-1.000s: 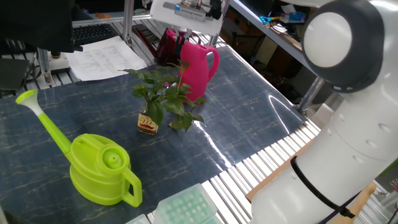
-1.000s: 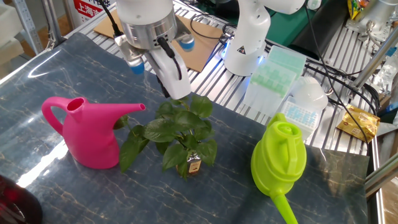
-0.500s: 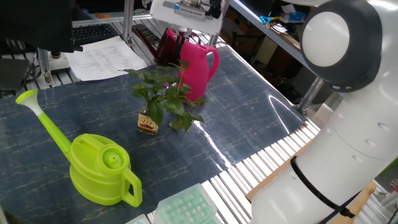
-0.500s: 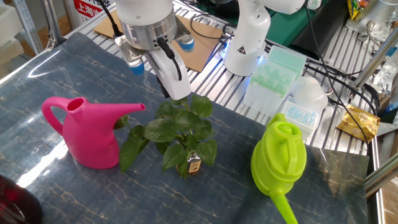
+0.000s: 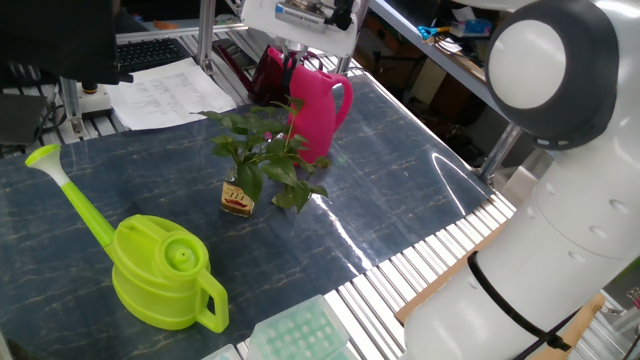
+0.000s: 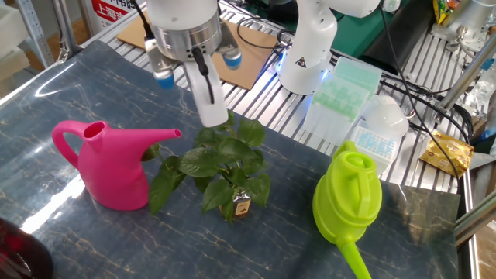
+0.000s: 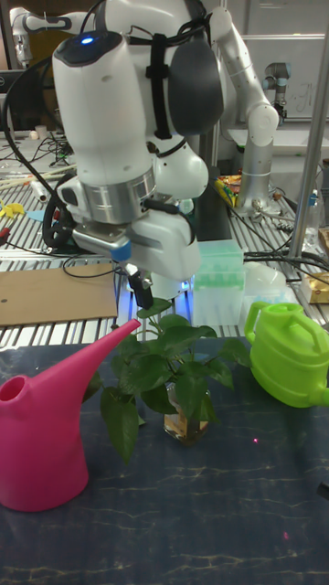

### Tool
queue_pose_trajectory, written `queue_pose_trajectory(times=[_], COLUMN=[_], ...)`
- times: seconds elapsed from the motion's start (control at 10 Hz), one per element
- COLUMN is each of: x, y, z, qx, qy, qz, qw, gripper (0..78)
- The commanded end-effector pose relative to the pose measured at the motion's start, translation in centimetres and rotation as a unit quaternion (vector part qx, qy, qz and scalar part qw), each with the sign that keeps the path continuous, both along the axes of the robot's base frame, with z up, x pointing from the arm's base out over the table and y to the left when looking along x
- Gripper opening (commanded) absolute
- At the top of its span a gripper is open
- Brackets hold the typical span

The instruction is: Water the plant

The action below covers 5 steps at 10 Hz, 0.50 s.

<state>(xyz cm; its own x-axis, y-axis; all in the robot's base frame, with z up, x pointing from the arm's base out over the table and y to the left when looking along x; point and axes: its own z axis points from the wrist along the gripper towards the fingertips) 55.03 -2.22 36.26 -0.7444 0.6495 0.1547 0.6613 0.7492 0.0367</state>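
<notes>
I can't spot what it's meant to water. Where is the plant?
The plant stands mid-table in a tiny amber bottle, between the pink watering can and the green watering can. In the other fixed view, the pink can's spout points at its leaves.

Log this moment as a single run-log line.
gripper: above plant, holding nothing | plant: upright between cans | pink watering can: untouched | green watering can: untouched | watering: not begun

- The arm reaches out from its white base at about 1 o'clock in the other fixed view, with the wrist pointing straight down.
- The end effector [image 6: 208, 108] hangs in the air with nothing in it.
- One pale finger [image 6: 206, 93] shows clearly; the jaw gap cannot be made out.
- In the tall fixed view the end effector [image 7: 142, 292] points toward 6 o'clock.
</notes>
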Motion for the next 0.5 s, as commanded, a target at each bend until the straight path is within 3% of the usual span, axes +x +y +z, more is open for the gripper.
queue_pose_trajectory(times=[0.1, 0.2, 0.5], x=[0.07, 0.07, 0.07], y=[-0.05, -0.05, -0.05], z=[0.22, 0.22, 0.22], qx=[-0.009, -0.010, -0.014], qy=[-0.004, -0.013, -0.023], qz=[-0.052, -0.064, -0.074], qw=[0.9986, 0.9978, 0.9969], gripper=[0.0, 0.0, 0.0])
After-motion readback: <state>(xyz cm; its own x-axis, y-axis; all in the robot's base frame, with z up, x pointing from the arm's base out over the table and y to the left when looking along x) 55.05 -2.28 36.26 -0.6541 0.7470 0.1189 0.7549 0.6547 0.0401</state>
